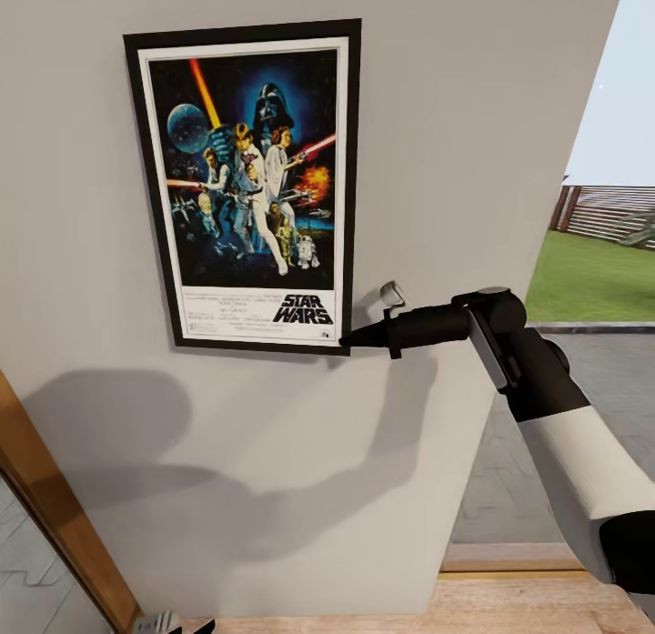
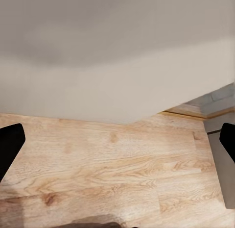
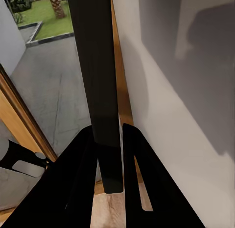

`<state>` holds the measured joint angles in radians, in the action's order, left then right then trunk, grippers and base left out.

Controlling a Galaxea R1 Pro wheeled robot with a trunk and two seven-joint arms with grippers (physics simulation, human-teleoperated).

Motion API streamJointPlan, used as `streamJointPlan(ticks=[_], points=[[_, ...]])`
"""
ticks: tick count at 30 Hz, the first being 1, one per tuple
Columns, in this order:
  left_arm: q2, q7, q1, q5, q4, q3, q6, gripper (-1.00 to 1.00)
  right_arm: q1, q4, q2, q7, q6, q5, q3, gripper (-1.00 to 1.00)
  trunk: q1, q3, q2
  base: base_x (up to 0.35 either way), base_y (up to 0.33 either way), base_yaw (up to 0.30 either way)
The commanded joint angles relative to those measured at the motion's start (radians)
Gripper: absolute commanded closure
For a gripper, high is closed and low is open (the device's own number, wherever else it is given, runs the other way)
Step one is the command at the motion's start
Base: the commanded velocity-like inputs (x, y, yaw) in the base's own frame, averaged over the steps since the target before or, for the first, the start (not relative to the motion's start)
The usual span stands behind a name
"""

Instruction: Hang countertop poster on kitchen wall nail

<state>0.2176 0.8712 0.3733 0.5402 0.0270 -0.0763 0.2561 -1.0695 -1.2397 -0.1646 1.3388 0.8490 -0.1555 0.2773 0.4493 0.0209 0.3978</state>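
poster (image 1: 246, 186) held just off grey wall (image 1: 455, 115) | right gripper (image 1: 350, 338) pinching its black frame corner | nail hidden | left gripper (image 2: 117, 144) jaws apart, hanging over wood floor (image 2: 117, 169)

"STAR WARS" stands on the poster (image 1: 244, 186), its small credit lines too fine to read.

Wall (image 1: 273, 488) bare below poster (image 1: 250, 184)
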Motion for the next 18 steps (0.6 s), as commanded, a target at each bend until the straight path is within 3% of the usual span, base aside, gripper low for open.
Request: streamJointPlan(ticks=[1,18], points=[[0.0,0.002,0.001,0.006,-0.001,-0.008,0.006,-1.0,-0.001,0.0,-0.001,0.0,0.01,-0.007,0.002,1.0,0.001,0.002,0.002,0.0,0.0,0.0],[0.0,0.002,0.001,0.006,-0.001,-0.008,0.006,-1.0,-0.001,0.0,-0.001,0.0,0.01,-0.007,0.002,1.0,0.001,0.002,0.002,0.056,0.0,0.0]])
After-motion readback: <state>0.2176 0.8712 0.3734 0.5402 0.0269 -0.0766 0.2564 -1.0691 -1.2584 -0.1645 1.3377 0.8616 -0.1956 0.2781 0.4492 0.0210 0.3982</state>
